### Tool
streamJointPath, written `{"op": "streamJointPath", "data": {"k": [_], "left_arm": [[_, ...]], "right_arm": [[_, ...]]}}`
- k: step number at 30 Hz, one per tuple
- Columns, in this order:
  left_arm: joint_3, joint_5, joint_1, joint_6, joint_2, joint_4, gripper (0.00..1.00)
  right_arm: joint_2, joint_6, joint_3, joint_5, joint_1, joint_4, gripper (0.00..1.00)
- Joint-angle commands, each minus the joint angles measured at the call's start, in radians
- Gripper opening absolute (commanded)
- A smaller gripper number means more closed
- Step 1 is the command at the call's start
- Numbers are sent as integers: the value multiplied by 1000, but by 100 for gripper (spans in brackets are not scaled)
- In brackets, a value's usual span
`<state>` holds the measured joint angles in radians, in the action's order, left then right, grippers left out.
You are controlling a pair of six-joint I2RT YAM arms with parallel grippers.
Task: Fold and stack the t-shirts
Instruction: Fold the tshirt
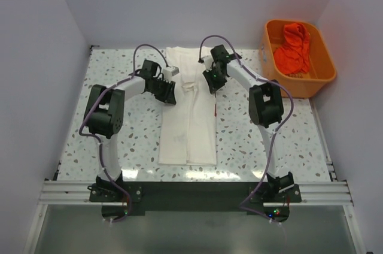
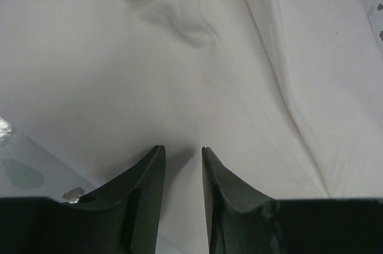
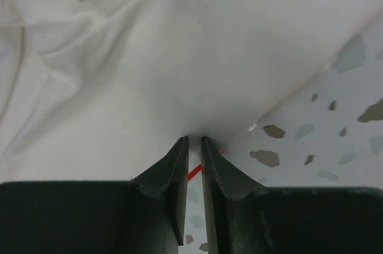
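- At the right long edge of the t-shirt point(image 1: 188, 122), the right gripper point(image 3: 194, 140) has its jaws almost together. The cloth tents up at their tips, so it looks pinched on that edge. A thin red line shows in the slit between them.
- Across the strip, the left gripper point(image 2: 182, 149) rests its tips on white cloth with the jaws a little apart. Whether a fold is caught between them I cannot tell.
- The t-shirt lies in the middle of the table point(image 1: 269, 146), folded lengthwise into a long narrow strip running from the far side toward the arm bases. Both grippers sit at its far half, one on each long edge.
- By my judgement the shirt is light, soft and limp. Its layers will slide over one another, and the span between two holds will sag.
- The best hold is right at the edge, through every layer, at points opposite each other. A pinch on the top layer alone would likely peel the fold open.
- At the far right, well apart from the shirt, an orange tub point(image 1: 293, 86) holds an orange garment point(image 1: 296, 47).
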<state>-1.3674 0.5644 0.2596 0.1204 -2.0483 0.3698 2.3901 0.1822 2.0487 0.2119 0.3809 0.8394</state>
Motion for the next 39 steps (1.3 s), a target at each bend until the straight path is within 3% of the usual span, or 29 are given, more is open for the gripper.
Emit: {"op": "streamJointPath", "data": {"k": [1, 10, 15, 20, 22, 24, 25, 26, 27, 29, 30, 32, 33, 37, 39], "left_arm": [[-53, -25, -40, -42, -48, -54, 36], [-180, 25, -59, 27, -96, 1, 38], [-150, 117, -57, 140, 66, -31, 46], [20, 233, -57, 415, 391, -60, 67], [92, 267, -59, 502, 518, -58, 90], [140, 291, -57, 507, 613, -58, 93], [152, 298, -59, 495, 637, -54, 100], [162, 305, -59, 498, 658, -39, 100], [169, 333, -57, 540, 683, 24, 100], [151, 383, -54, 658, 683, 175, 100], [127, 428, -51, 867, 666, 392, 100], [148, 451, -42, 1122, 656, 600, 100], [177, 451, -42, 1348, 668, 738, 100], [394, 378, -25, 1565, 761, 744, 100], [514, 315, -2, 1633, 812, 701, 93]], "right_arm": [[43, 29, 89, -117, -5, -54, 18], [110, 51, 249, -120, -19, -54, 22], [-84, 100, 203, 62, -19, -88, 41], [-366, 236, -17, 178, -17, -221, 70], [-491, 266, -76, 239, -16, -264, 84], [-586, 321, -146, 294, -11, -307, 91], [-618, 351, -201, 354, -11, -307, 93], [-649, 370, -240, 401, -11, -333, 92], [-710, 411, -272, 452, -11, -323, 99], [-750, 681, -320, 596, 1, -138, 99], [-769, 748, -335, 595, 18, -78, 99], [-813, 930, -417, 572, 58, 95, 99], [-831, 977, -464, 564, 68, 134, 99], [-953, 1080, -793, 509, 141, 164, 95], [-1020, 1100, -889, 494, 188, 127, 87]]}}
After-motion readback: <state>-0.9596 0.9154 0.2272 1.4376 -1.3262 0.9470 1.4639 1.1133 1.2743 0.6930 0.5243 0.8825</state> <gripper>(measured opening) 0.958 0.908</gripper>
